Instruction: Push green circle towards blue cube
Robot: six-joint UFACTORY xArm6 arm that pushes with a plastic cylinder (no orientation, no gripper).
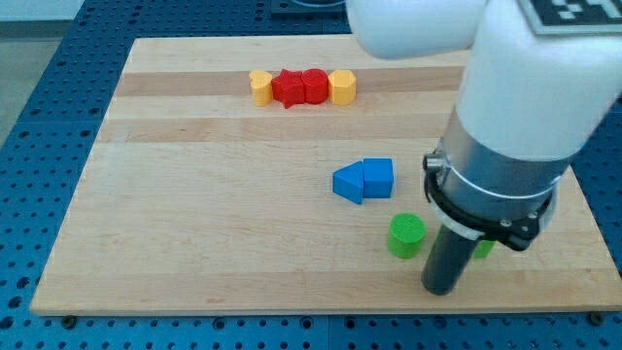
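Green circle (pixel 406 235) sits just left of my tip (pixel 440 290), below blue cube (pixel 378 178); no claw shows.

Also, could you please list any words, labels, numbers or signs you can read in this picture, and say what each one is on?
No readable text: there are no words, brand names or numbers anywhere.
One sign only: a black-and-white square marker on the arm's white housing at the view's top right, cut off by the frame; it is a pattern, not letters.
The blocks and wooden board bear no markings.
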